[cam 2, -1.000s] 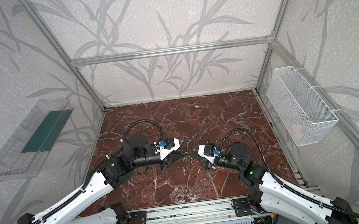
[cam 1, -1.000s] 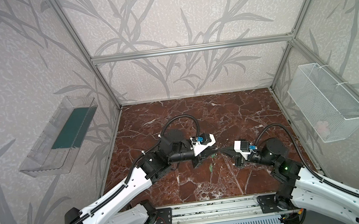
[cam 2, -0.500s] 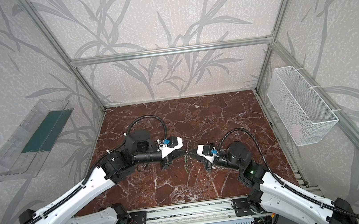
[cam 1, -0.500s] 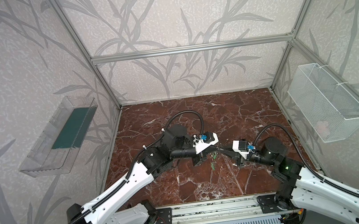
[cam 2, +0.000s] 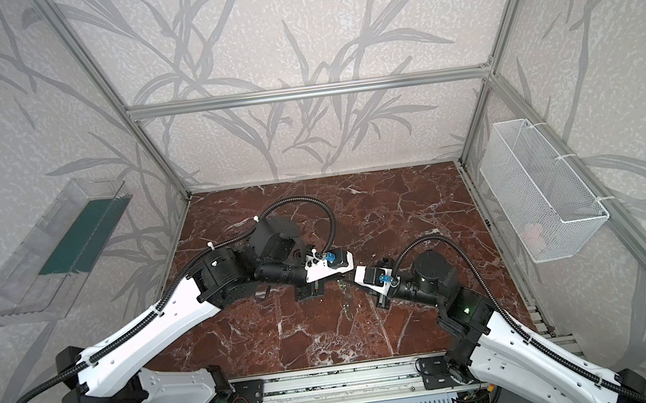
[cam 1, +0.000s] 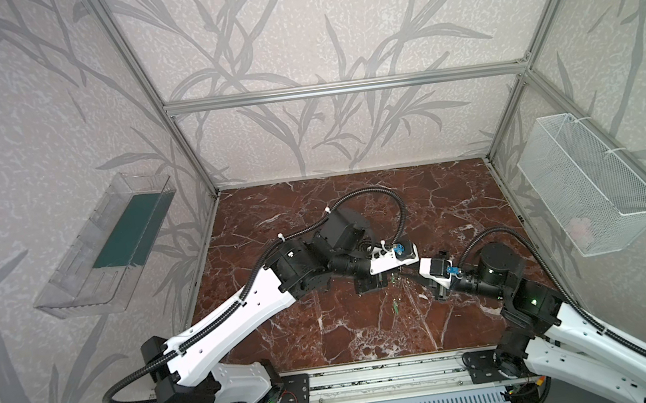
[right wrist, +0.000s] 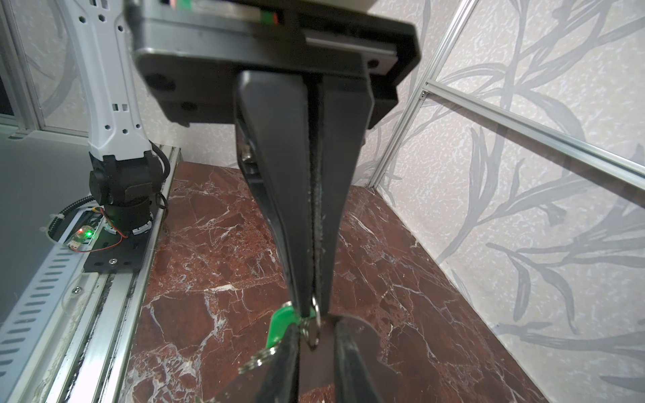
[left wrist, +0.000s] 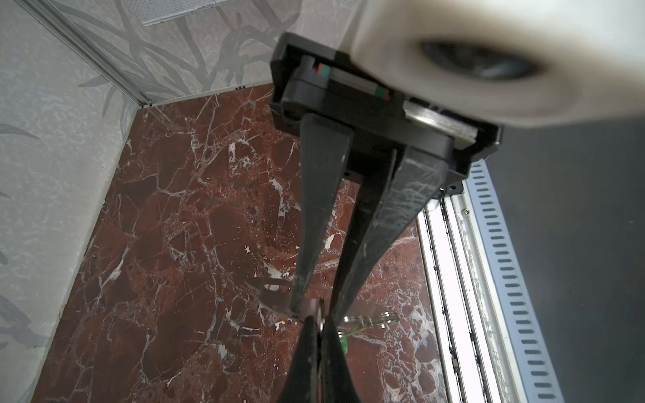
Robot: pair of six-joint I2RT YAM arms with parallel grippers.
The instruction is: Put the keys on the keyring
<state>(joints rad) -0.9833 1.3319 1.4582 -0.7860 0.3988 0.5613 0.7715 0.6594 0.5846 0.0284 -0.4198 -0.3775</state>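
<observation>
Red-brown marble table (cam 1: pixel 314 212) fills the cell floor, and both arms meet over its middle. On the left wall hangs a clear plastic bin (cam 1: pixel 72 292) with a dark green sheet (cam 1: pixel 128 230) lying in it. On the right wall hangs a white wire basket (cam 1: pixel 608 217) with something pale pink (cam 1: pixel 580 227) at its bottom (too faint to name). The left gripper (left wrist: pixel 319 328) is pinched tight on a small metal loop (right wrist: pixel 314 328), from which one of the keys (right wrist: pixel 279 322) dangles. Tip to tip against it, the right gripper (left wrist: pixel 317 307) stands a narrow gap apart. The keyring (right wrist: pixel 363 345) hangs across that gap, but contact is unclear. In a top view a second green speck (cam 1: pixel 396 307) shows nearer, just beside the fingertips.
</observation>
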